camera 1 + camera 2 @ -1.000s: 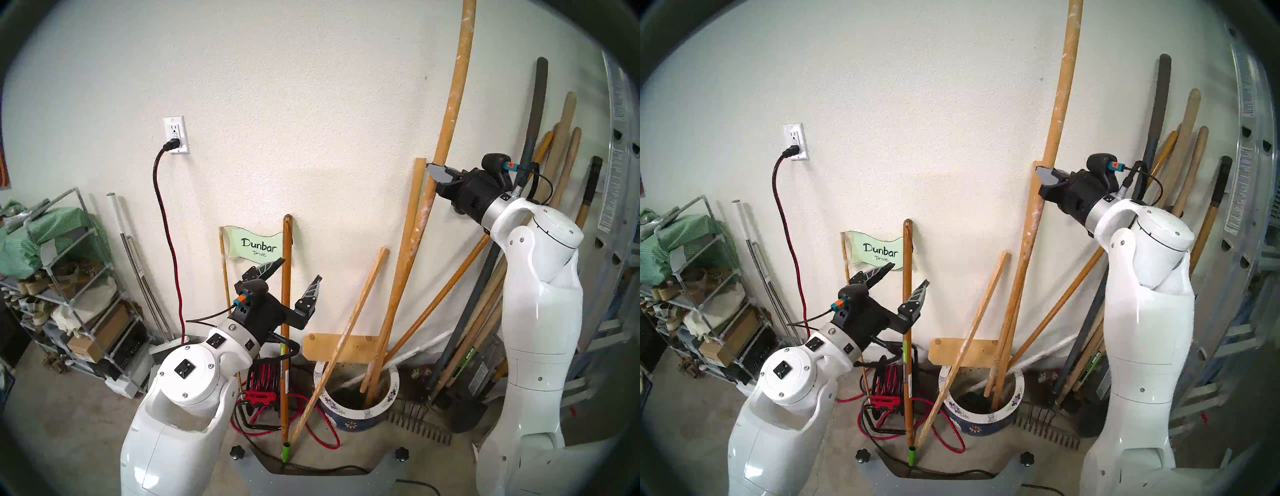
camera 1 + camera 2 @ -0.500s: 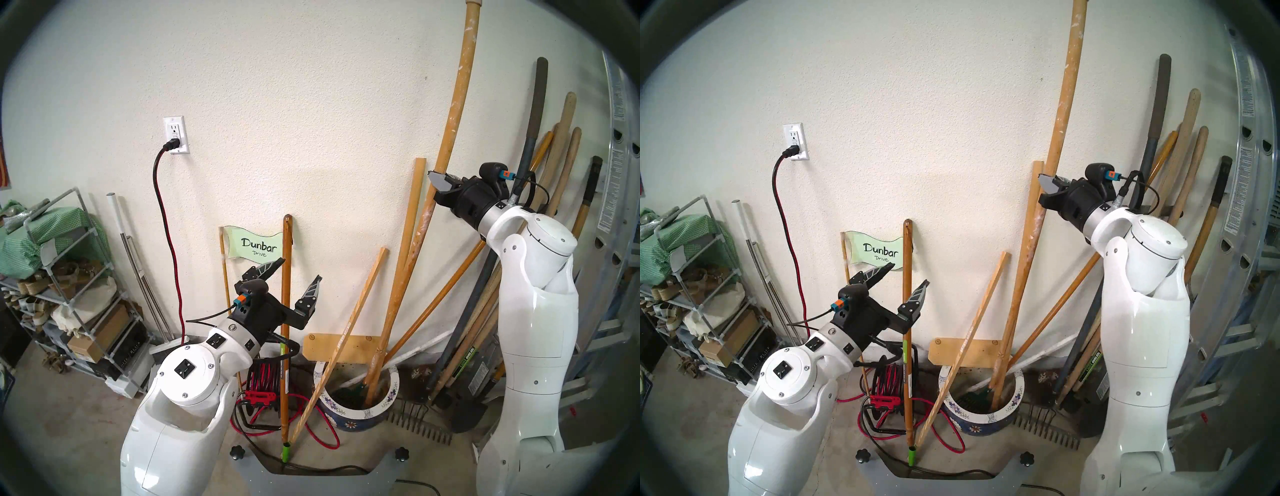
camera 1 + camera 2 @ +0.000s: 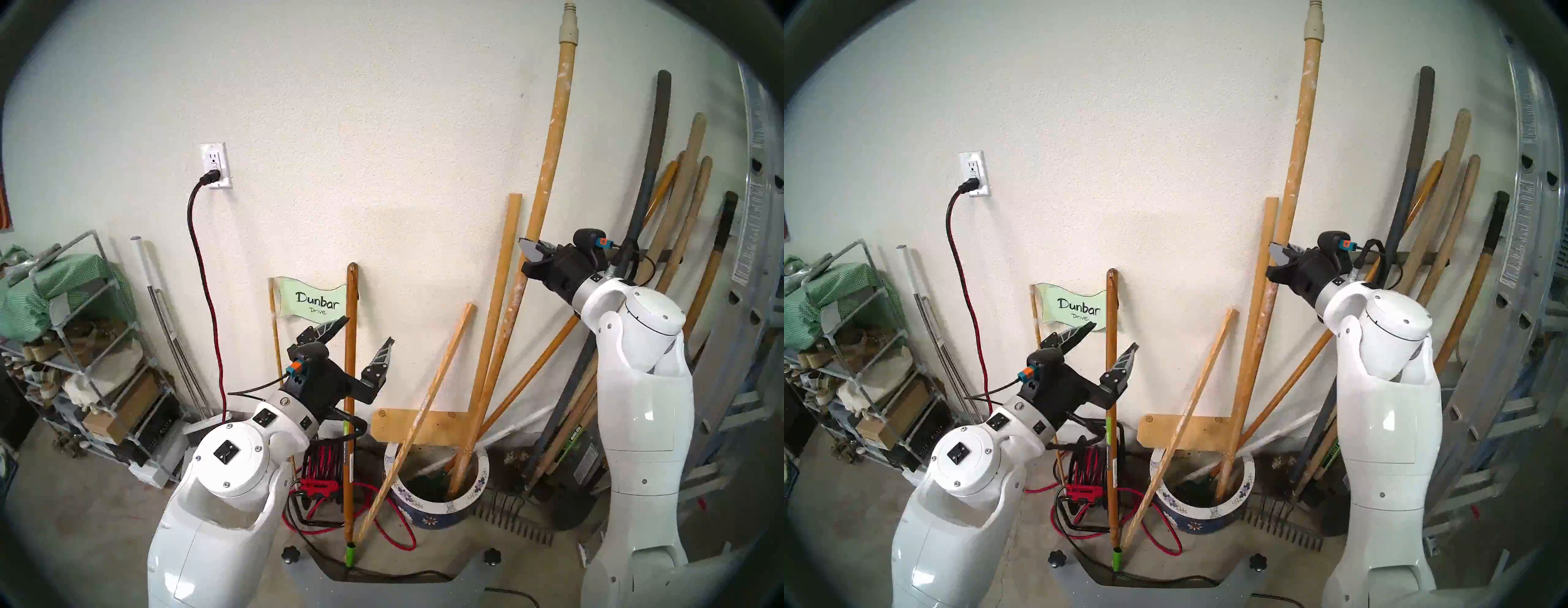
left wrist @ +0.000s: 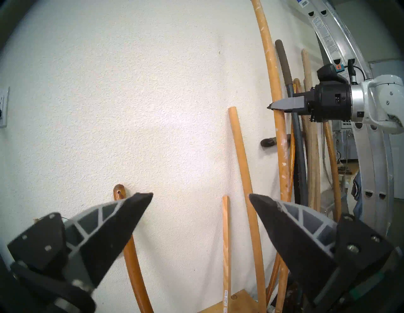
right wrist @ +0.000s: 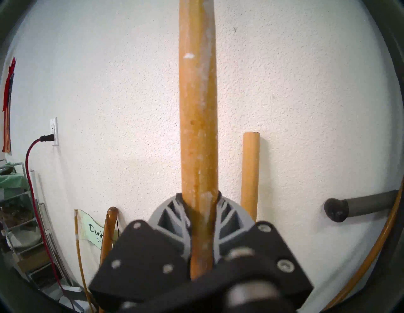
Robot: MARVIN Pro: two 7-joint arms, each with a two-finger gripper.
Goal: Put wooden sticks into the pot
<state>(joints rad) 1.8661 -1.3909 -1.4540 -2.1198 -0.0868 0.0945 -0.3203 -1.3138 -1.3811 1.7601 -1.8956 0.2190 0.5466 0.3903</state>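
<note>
Head views: the right end effector (image 3: 535,254) at right of centre is clamped on the paint-speckled pole (image 3: 547,170), which stands near-upright, cream tip at upper frame, foot in the pot (image 3: 437,507) at lower centre.

Left wrist view: left end effector (image 4: 201,197) spread apart, empty.

Right wrist view: pole (image 5: 197,109) runs vertically between pinching fingers (image 5: 168,215).

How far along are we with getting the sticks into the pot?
Done: a plain stick already stands in the pot. In hand: the right gripper is shut on the paint-speckled pole, whose lower end is inside the rim. Left: release it, then the thin slat, foot on the floor outside the pot. The left gripper is open and empty.
</note>
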